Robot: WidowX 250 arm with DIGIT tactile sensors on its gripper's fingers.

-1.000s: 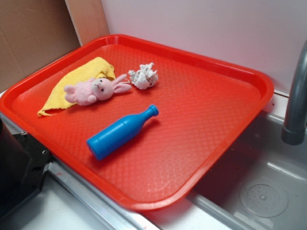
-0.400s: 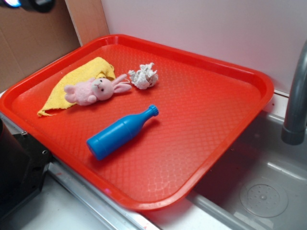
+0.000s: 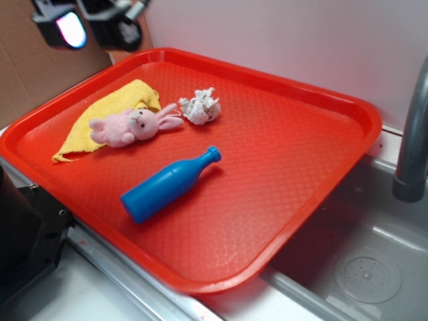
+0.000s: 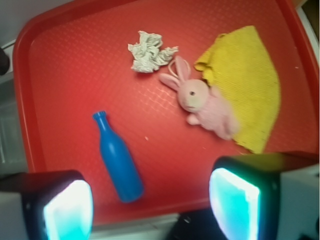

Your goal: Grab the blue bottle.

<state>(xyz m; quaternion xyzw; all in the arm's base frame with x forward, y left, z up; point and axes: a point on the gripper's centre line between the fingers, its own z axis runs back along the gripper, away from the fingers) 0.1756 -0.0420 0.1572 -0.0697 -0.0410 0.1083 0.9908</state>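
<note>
The blue bottle (image 3: 170,184) lies on its side on the red tray (image 3: 314,167), cap toward the back right. In the wrist view the blue bottle (image 4: 117,160) lies between and ahead of the fingers, cap pointing away. My gripper (image 3: 90,23) hangs high at the top left, above the tray's far left corner and well away from the bottle. In the wrist view the gripper (image 4: 150,205) is open and empty, its two glowing pads (image 4: 67,210) wide apart.
A pink bunny (image 3: 132,126) lies on a yellow cloth (image 3: 110,114) at the tray's left. A crumpled white wad (image 3: 200,107) lies to the right of it. A grey sink (image 3: 361,267) and faucet (image 3: 411,144) are at the right. A black block (image 3: 27,227) stands at the front left.
My gripper has come into the exterior view at the top left and moved down and right. The bottle, bunny and cloth have not moved.
</note>
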